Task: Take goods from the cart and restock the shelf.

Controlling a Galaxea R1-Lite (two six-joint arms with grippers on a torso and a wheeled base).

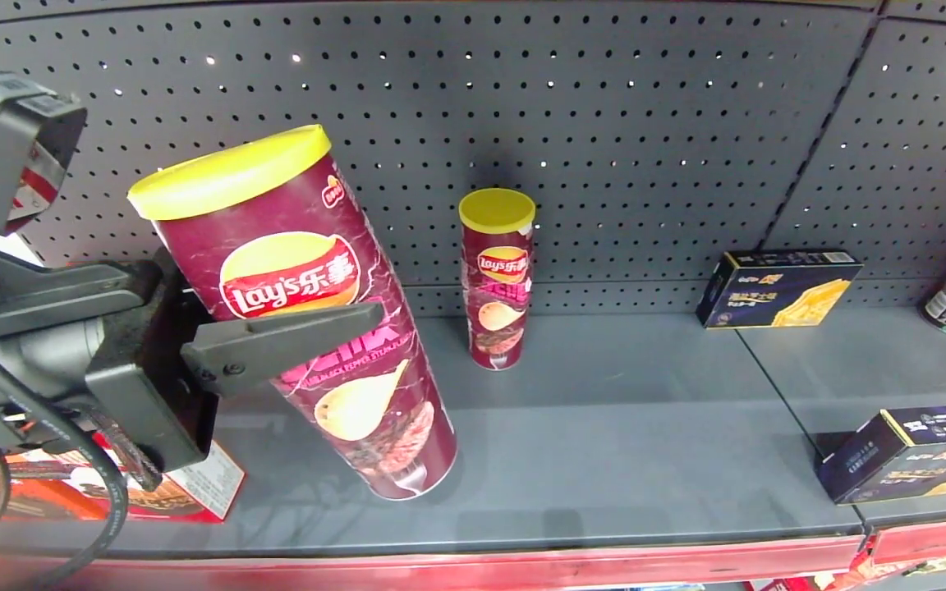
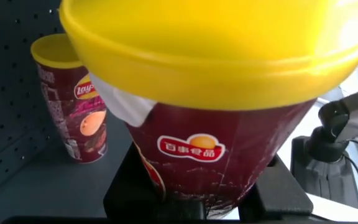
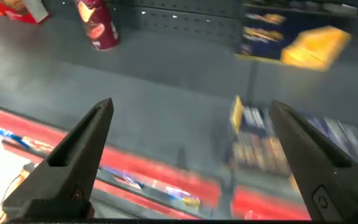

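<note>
Left claw [image 1: 321, 320] clamps can [image 1: 374, 419], lid [image 1: 231, 172] tilted up-left.

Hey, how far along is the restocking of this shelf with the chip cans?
Done: one chip can stands upright at the back of the shelf. In hand: the left gripper holds a second can, tilted, its base down near the shelf. Left: stand it up and release. The right gripper is open and empty.
</note>
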